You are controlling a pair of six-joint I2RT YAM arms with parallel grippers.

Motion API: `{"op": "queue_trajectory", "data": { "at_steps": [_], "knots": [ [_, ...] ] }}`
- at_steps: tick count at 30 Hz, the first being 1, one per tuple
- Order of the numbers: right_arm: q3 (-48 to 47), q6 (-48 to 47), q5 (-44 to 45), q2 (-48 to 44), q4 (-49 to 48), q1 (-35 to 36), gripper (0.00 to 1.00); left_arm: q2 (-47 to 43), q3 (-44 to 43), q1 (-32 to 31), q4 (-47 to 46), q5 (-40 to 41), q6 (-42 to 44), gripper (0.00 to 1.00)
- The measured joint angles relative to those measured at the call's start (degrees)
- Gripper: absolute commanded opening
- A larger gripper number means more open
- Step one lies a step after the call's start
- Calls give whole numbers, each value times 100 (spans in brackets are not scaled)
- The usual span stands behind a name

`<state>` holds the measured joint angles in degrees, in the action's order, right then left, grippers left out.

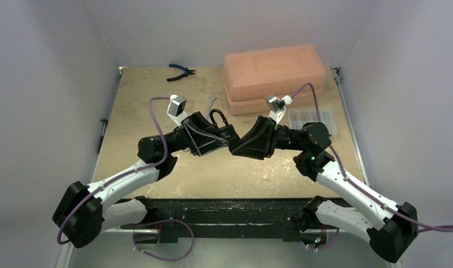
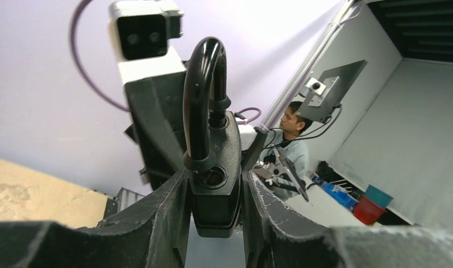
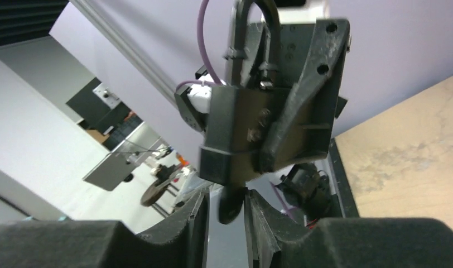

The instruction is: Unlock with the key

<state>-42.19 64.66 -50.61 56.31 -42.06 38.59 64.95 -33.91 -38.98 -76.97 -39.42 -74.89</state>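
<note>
**Padlock clamped, key at its base**

My left gripper (image 2: 215, 192) was clamped on the black padlock (image 2: 216, 146) and held it above the middle of the table (image 1: 152, 95). My right gripper (image 3: 227, 196) was opening around the key (image 3: 231, 207), which met the padlock's underside.

1. Salmon-pink lidded plastic box (image 1: 274, 72), at the far right of the table (image 1: 152, 106).
2. Blue-handled pliers (image 1: 181, 71), at the far edge.
3. Small silver wrench (image 1: 210, 105), just left of the box.
4. Clear compartment case (image 1: 305, 118), in front of the box.
5. Seated person (image 2: 294, 139), beyond the table, seen from the left wrist.
6. Red bucket (image 2: 368, 210), on the floor behind.
</note>
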Motion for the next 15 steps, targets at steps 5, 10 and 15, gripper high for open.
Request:
{"op": "queue_trajectory", "data": {
  "at_steps": [5,10,15],
  "knots": [
    [-352,-981,321,-474,1375,-26,64,-343,0,-4,848,90,411,0],
    [-817,-2135,807,-782,3045,-26,76,-514,0,-7,1596,269,815,0],
    [-1130,-2879,1285,-909,4216,-31,78,-520,0,-7,2201,343,1049,0]
  ]
}}
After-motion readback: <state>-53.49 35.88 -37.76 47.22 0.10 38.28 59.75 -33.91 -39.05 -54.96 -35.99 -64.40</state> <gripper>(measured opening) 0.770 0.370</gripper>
